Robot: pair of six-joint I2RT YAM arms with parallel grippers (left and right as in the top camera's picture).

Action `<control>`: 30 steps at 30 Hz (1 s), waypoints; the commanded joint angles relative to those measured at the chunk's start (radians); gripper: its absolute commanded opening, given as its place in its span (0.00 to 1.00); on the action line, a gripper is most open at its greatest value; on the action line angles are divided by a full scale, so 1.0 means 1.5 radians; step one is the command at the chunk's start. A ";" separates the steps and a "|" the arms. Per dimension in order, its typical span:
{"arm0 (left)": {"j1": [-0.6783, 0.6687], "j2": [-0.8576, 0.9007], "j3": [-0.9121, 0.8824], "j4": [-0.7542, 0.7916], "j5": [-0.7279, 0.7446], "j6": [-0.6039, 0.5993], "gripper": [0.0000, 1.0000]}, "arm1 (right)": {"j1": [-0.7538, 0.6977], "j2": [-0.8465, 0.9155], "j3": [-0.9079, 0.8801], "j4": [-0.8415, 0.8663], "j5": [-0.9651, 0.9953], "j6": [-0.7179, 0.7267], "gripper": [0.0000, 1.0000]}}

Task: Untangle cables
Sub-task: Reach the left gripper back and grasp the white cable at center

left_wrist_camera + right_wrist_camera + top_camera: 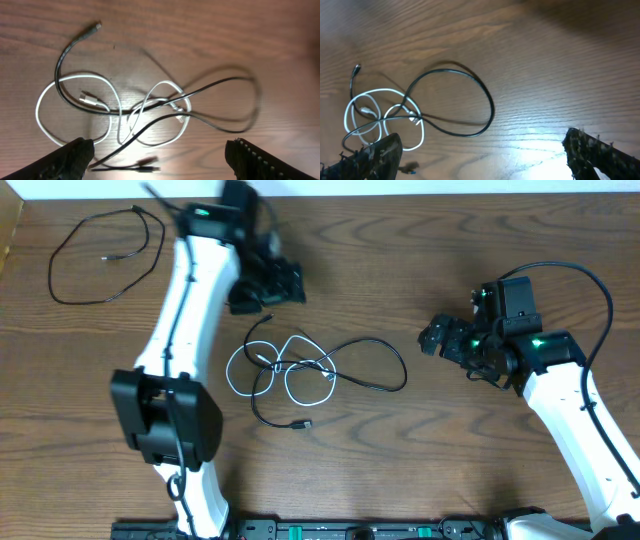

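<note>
Nearest the front edge of the brown wooden table (500,240), about midway along it, the small plug end (303,424) of a thin black cord (403,368) is laid flat. Just beyond it the tangle (290,370) is found, where a thin white cord (229,372) is looped through and across that black one. Farther back, the left gripper (266,298) is held just past the tangle's far side and the right gripper (437,340) off to its right, each with fingers spread wide and nothing between them. A second thin black cord (52,275) is laid alone by the far left corner (already free, it appears).

If both strands were pinched together at a crossing, the knot could be tightened or the whole bunch dragged. A plug could also be snagged in a white loop. No container is seen anywhere.
</note>
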 commanded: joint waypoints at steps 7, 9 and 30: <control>-0.055 0.003 -0.129 0.065 -0.108 0.057 0.87 | -0.002 -0.001 0.001 -0.023 -0.049 -0.001 0.99; -0.055 0.003 -0.152 0.079 -0.108 0.056 0.76 | -0.001 -0.001 0.001 -0.022 -0.049 -0.001 0.99; -0.054 0.003 -0.245 0.188 -0.108 0.056 0.24 | -0.001 -0.001 0.001 -0.020 -0.049 -0.001 0.99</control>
